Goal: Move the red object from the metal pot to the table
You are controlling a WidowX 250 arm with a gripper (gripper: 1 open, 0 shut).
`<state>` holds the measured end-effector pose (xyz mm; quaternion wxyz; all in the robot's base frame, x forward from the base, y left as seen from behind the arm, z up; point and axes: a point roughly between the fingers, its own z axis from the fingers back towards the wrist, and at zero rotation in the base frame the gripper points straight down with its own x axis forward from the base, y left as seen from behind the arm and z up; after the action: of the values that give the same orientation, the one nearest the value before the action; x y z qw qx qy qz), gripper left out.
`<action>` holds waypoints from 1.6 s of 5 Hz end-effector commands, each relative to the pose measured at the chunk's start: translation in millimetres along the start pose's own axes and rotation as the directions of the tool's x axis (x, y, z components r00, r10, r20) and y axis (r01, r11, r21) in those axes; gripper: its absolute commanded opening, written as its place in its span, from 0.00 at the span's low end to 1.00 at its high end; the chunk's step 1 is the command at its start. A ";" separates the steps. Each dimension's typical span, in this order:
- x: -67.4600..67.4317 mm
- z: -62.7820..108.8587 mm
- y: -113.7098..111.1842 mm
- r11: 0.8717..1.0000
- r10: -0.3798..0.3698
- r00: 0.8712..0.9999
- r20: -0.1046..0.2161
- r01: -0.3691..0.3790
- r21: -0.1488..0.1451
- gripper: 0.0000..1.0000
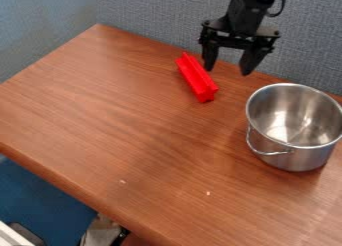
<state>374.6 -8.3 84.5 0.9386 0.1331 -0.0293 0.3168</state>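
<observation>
The red object [197,77] lies flat on the wooden table [120,120], left of the metal pot [293,124], which shows nothing inside. My gripper [235,60] hangs open above the table's far edge, just right of the red block's far end and apart from it. Nothing is between its black fingers [213,57].
A grey-blue wall runs behind the table. The table's near-left edge drops to a blue floor [34,205]. The pot stands close to the right edge of the view.
</observation>
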 end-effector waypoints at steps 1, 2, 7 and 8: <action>20.4 22.6 10.5 0.999 0.040 0.998 0.046 -0.039 -0.009 1.00; 27.2 29.7 15.0 0.998 0.069 0.997 0.043 -0.069 0.002 1.00; 7.4 -5.9 21.5 0.952 -0.252 0.947 0.198 0.279 -0.124 1.00; 13.4 -35.3 33.4 0.957 -0.252 0.952 0.176 0.272 -0.103 0.00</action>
<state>361.4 28.4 48.8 0.9751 0.0991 -0.0899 0.1766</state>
